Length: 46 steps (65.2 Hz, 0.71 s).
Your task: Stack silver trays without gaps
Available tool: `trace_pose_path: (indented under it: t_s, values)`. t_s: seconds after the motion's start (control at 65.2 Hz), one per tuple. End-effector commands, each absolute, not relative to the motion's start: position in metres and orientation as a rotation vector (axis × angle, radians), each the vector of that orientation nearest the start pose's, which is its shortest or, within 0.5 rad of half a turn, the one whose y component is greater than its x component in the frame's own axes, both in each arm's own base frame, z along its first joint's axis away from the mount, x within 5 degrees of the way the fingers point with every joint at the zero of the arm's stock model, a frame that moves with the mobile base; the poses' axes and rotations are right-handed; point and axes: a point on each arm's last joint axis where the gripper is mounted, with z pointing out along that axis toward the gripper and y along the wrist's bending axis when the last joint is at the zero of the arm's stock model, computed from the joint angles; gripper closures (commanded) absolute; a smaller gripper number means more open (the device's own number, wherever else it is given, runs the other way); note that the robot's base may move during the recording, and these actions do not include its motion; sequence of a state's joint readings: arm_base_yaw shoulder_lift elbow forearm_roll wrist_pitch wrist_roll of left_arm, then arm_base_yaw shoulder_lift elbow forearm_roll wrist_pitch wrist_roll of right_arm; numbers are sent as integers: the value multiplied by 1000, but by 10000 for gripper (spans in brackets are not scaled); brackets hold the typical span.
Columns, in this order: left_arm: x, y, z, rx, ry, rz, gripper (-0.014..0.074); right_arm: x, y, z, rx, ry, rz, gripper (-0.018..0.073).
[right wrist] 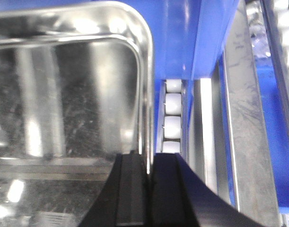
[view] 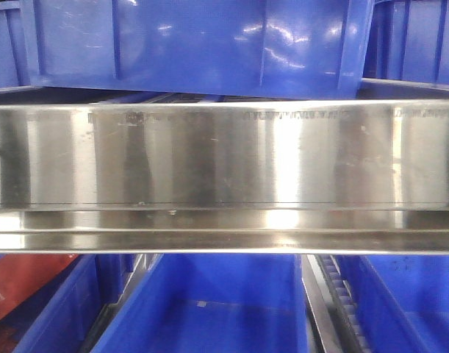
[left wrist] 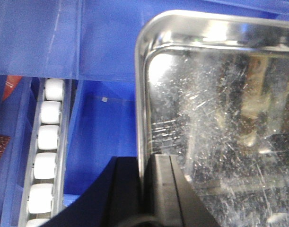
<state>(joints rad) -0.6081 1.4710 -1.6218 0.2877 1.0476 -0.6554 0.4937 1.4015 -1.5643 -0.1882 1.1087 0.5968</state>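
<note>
While pincers [left wrist: 145,189] [right wrist: 148,189] clamp its ends, the silver tray [left wrist: 220,118] (level) lies crosswise.

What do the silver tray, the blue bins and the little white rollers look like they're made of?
The silver tray: likely stainless steel, polished; mirror reflections, fine scratches. The blue bins: moulded plastic, glossy; soft highlights, ribbed walls. The white rollers: probably plastic, smooth, matte; can't say for sure.

Steel tray [left wrist: 220,118] gleams mirror-bright though scratched; bins [view: 209,44] are glossy plastic.
</note>
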Motion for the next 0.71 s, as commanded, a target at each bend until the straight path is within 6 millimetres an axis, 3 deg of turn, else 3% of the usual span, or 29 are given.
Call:
trace_pose_path:
  t_s: [0.0,0.215,0.521,0.69]
  values:
    - [263,-151,437,-11,2300,-242,613,255,114,436,96,2367,215,624]
    - [259,-149,444,-15,2279,-253,613,254,113,446,101,2337,231,624]
    - [257,-146,462,-28,2227,-270,613,253,112,445,104,2354,218,624]
    - [256,-142,461,-37,2250,-215,613,253,112,445,104,2353,220,624]
